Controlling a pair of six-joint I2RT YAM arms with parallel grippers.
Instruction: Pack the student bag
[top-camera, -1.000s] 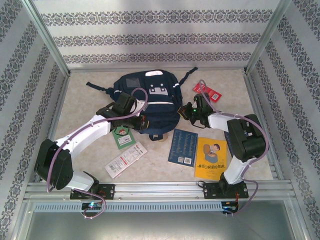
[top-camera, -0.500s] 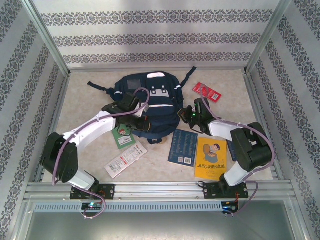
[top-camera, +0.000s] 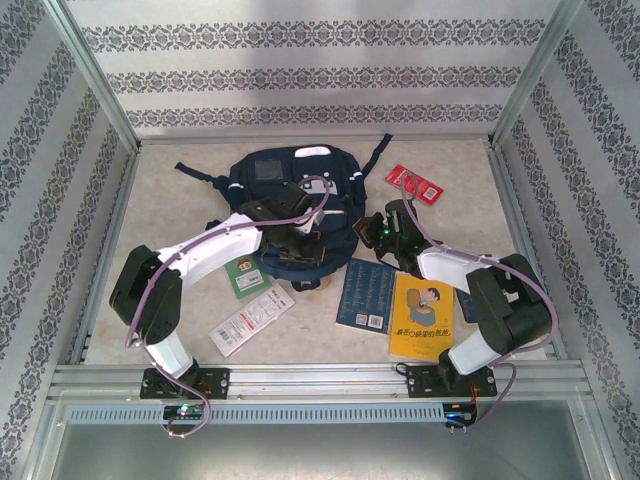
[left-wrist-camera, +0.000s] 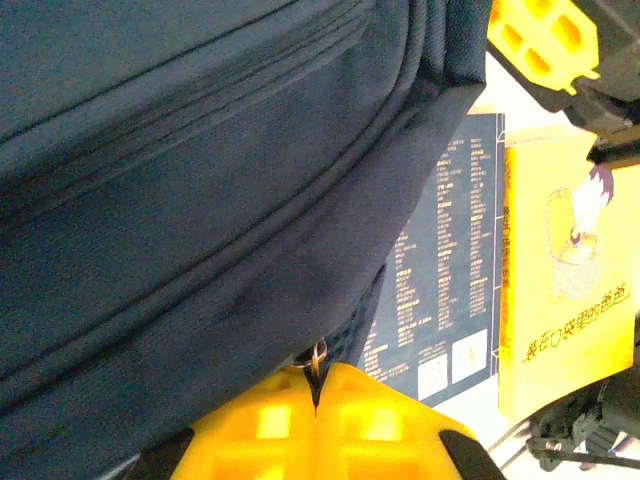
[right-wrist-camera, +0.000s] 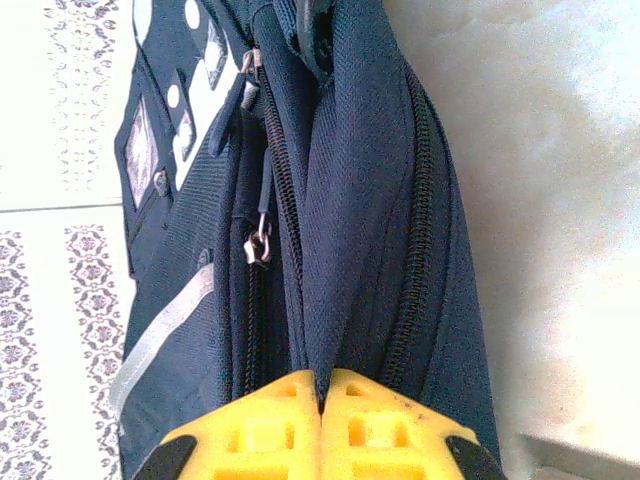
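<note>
The student bag, navy with white stripes, lies flat at the table's middle back. My left gripper is at the bag's near edge. In the left wrist view the yellow fingers are shut on a zipper pull under the bag's fabric. My right gripper is at the bag's right side. Its fingers are shut on a fold of fabric between two zipper lines on the bag. Another zipper pull hangs free to the left of that fold.
A navy book and a yellow book lie side by side near the right arm. A red packet sits at the back right. A green card and a white packet lie front left.
My left gripper has travelled to the right along the bag's near edge, still shut on the pull. The right gripper has stayed on the bag's right side.
</note>
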